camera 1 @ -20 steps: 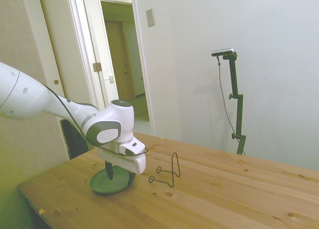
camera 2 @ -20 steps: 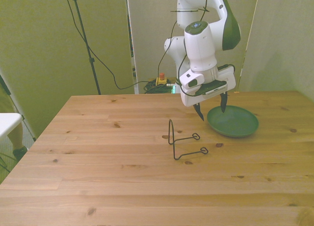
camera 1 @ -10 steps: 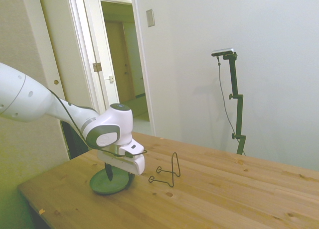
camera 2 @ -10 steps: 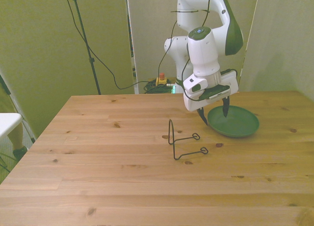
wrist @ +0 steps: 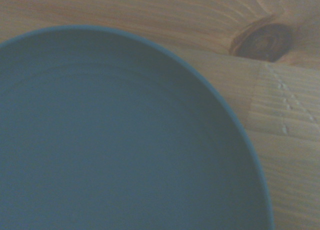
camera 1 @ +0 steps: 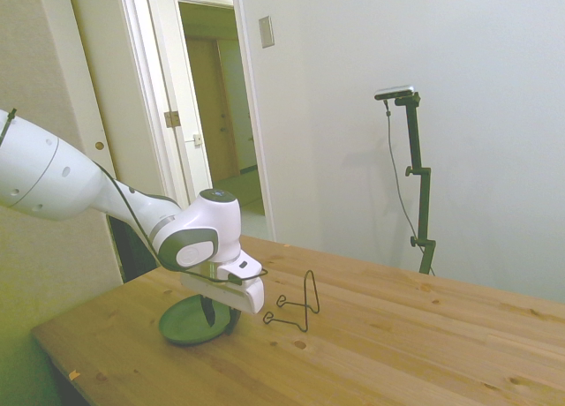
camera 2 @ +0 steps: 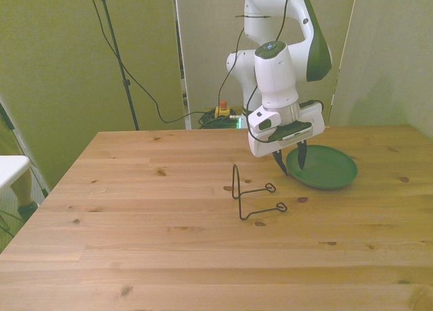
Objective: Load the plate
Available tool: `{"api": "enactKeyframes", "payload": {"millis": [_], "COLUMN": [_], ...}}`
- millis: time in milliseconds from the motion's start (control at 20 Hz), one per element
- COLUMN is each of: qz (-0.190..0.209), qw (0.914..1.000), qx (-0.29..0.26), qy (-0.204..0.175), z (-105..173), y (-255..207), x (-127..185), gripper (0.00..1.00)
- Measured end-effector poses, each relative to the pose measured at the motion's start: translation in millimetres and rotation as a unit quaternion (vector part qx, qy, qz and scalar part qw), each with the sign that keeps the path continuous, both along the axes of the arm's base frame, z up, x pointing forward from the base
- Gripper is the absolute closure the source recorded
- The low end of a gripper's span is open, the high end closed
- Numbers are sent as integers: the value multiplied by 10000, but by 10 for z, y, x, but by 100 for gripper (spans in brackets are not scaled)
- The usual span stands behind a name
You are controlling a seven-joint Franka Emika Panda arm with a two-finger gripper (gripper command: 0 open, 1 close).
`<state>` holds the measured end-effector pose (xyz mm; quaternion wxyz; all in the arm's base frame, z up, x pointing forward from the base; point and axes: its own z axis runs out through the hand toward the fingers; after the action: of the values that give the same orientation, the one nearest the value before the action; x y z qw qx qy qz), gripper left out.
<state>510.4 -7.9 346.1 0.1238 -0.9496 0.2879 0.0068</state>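
Observation:
The plate (camera 2: 328,169) is small, round and dark green, and lies flat on the wooden table (camera 2: 169,243) at the front view's right. My gripper (camera 2: 292,162) is low over the plate's edge nearest the wire stand, open, one finger outside the rim and one over the plate's inside. In the side view the plate (camera 1: 181,325) lies near the table's left corner with the gripper (camera 1: 218,315) down at its right side. The wrist view is filled by the plate (wrist: 125,140) from close by, its rim curving against bare wood.
A thin black wire stand (camera 2: 234,182) stands on the table just to the front view's left of the plate; in the side view the wire stand (camera 1: 315,293) is to the plate's right. A dark knot (wrist: 265,40) marks the wood beside the rim.
The gripper has come down a little at the plate's rim. The gap between the fingers looks narrower. The plate and the stand have not moved.

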Motion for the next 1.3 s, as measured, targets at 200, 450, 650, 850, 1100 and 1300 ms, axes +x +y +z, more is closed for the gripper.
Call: {"api": "enactKeyframes", "payload": {"millis": [200, 450, 650, 850, 1100, 1300], "qz": [-38, -51, -68, -126, -201, -413], "qw": [10000, 10000, 10000, 9999, 9990, 9958], "qx": [-4, -13, -14, -38, -265, -618], "qy": [-7, -24, -64, -97, -308, -537], "z": [-15, -28, 8, 35, 300, 619], "y": [-87, -155, -174, -246, -397, -432], "x": [1, 3, 16, 7, -69, -178], "gripper": [100, 100, 100, 100, 100, 100]}}
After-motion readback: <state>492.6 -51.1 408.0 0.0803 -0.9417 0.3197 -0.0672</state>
